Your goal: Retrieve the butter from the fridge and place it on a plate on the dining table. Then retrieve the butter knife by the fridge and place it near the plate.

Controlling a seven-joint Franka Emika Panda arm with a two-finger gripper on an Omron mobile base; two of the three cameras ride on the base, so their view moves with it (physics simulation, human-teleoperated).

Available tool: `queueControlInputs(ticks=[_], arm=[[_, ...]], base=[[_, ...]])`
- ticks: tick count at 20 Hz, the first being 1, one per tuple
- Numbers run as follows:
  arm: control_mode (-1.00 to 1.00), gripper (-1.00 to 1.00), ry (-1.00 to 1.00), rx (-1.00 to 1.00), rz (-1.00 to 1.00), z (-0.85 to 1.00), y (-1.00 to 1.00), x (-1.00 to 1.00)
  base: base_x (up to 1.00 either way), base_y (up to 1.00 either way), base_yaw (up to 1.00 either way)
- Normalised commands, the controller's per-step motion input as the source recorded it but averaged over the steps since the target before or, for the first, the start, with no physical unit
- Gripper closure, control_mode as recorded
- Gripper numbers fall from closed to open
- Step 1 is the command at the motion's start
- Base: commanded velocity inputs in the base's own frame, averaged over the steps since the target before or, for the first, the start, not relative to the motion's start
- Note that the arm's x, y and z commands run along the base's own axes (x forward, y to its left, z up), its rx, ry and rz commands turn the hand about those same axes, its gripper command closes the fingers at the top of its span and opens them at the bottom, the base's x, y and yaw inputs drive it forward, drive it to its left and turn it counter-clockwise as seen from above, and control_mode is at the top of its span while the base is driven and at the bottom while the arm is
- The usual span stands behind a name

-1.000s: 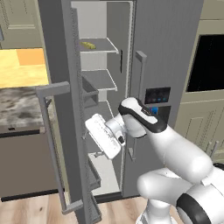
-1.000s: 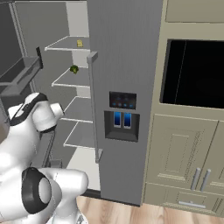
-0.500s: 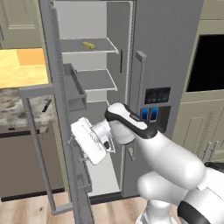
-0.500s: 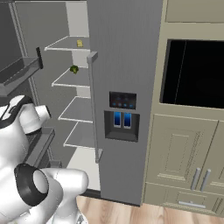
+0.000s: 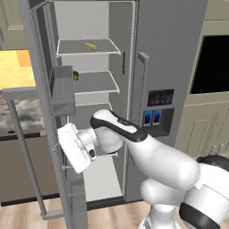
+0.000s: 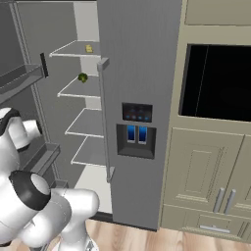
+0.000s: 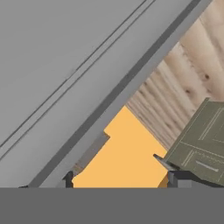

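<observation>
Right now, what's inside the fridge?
Inside the fridge, the butter lies on the top shelf and a small green thing sits below. Part of the lower shelves is hidden behind the arm.

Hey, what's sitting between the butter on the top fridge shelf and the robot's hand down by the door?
In the left base view, below the butter comes a second shelf with a small green item at its left edge, then the hand.
</observation>
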Motion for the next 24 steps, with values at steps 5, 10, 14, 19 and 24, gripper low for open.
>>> queueControlInputs(ticks=[5, 10, 14, 19, 24], arm=[[-1.00, -1.00, 0.00, 0.00, 0.00, 0.00, -0.03, -0.08], [-1.00, -1.00, -0.01, -0.10, 0.00, -0.02, -0.82, -0.03], [-1.00, -1.00, -0.09, -0.41, 0.00, -0.09, -1.00, 0.00], [-1.00, -1.00, -0.11, -0.52, 0.16, -0.49, -0.91, 0.00], [-1.00, -1.00, -0.06, -0.59, 0.40, -0.26, -0.74, 0.15]], base=[[0.00, 0.00, 0.00], [0.00, 0.00, 0.00], [0.00, 0.00, 0.00], [0.00, 0.00, 0.00], [0.00, 0.00, 0.00]])
